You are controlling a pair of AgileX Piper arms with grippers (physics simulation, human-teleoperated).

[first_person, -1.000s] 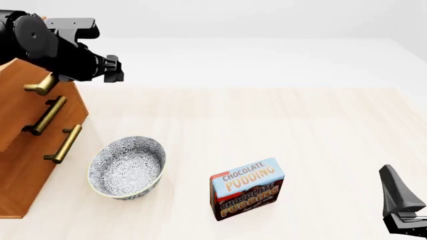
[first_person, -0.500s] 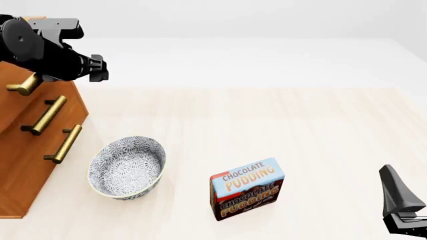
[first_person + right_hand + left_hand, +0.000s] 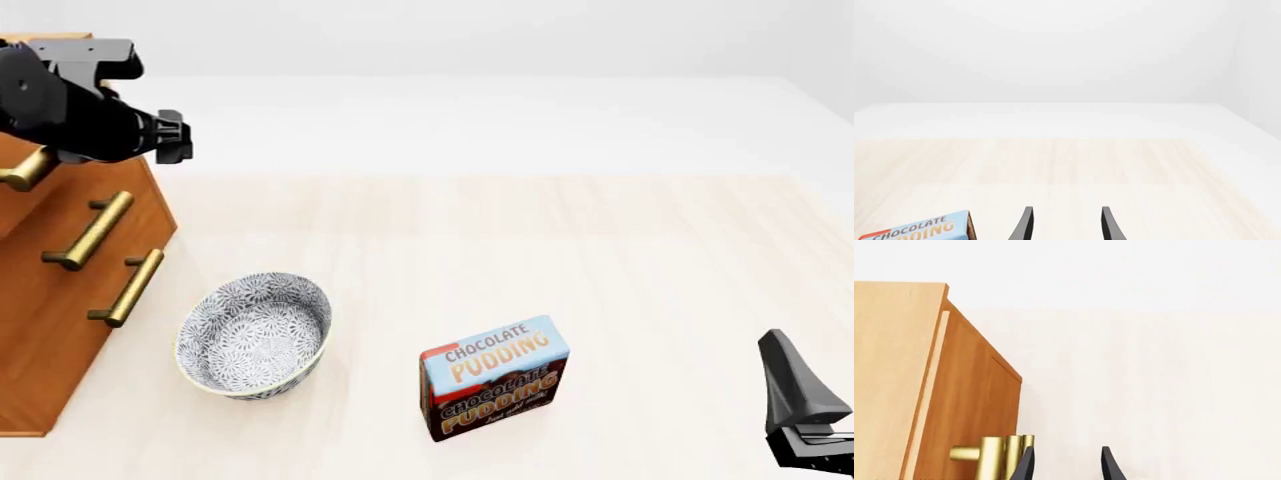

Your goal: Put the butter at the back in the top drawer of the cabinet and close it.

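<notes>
left black gripper [image 3: 1064, 465] jaws parted, empty, beside brass bar handle [image 3: 991, 459] of light-brown wooden cabinet [image 3: 54, 300]. right black gripper [image 3: 1064, 225] parted, empty, near blue-and-brown chocolate pudding box [image 3: 494, 378].

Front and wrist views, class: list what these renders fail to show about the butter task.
- The butter: in no view, so where it is cannot be told.
- top drawer: front view, the left arm covers it and the frame edge cuts it; open or shut unclear.
- left gripper: left wrist view shows fingertips apart beside the brass handle; contact unclear.
- right gripper: only its fingertips show.
</notes>
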